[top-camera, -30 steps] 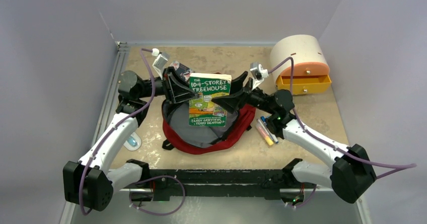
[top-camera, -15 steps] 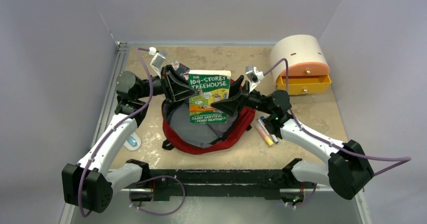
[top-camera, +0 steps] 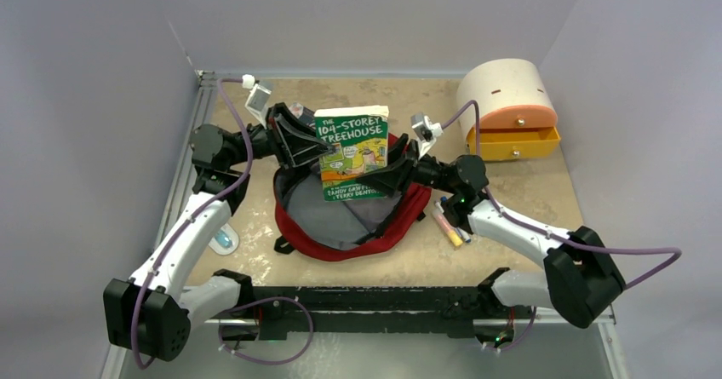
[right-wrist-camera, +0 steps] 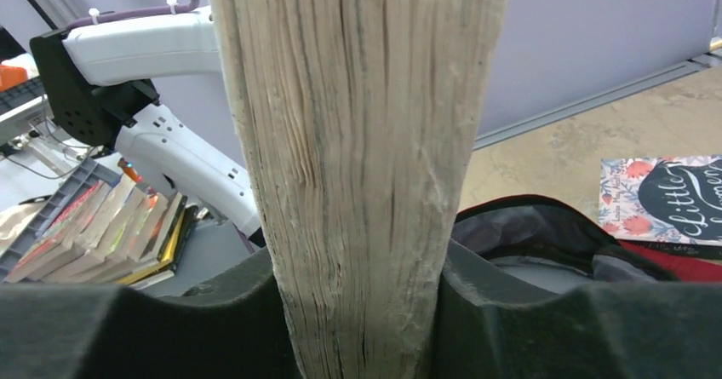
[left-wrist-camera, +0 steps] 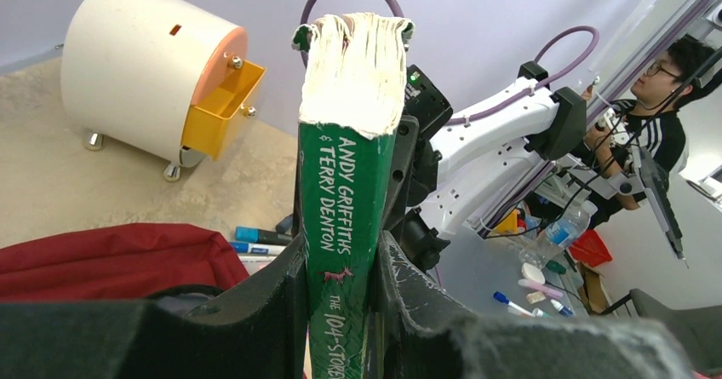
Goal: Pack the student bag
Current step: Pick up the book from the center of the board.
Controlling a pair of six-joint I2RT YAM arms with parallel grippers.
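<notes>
A green paperback, "The 104-Storey Treehouse" (top-camera: 352, 145), hangs upright over the open student bag (top-camera: 349, 226), a dark red backpack with grey lining. My left gripper (top-camera: 317, 151) is shut on its spine side; in the left wrist view the green spine (left-wrist-camera: 349, 140) sits tight between the jaws of the left gripper (left-wrist-camera: 340, 255). My right gripper (top-camera: 375, 177) is closing on the opposite side. There the worn page edge (right-wrist-camera: 358, 98) fills the right gripper (right-wrist-camera: 358, 268), both pads closing in on it. The bag's lining (right-wrist-camera: 528, 226) lies just below.
A cream-and-orange drawer box (top-camera: 507, 106) with an open yellow drawer stands at the back right. Several markers (top-camera: 449, 221) lie right of the bag. A second, floral-covered book (right-wrist-camera: 664, 196) lies beyond the bag. A small white-and-blue item (top-camera: 223, 241) rests by the left arm.
The right gripper has narrowed onto the book's page edge. The book, still held by the left gripper, has shifted slightly up and away from the arm bases.
</notes>
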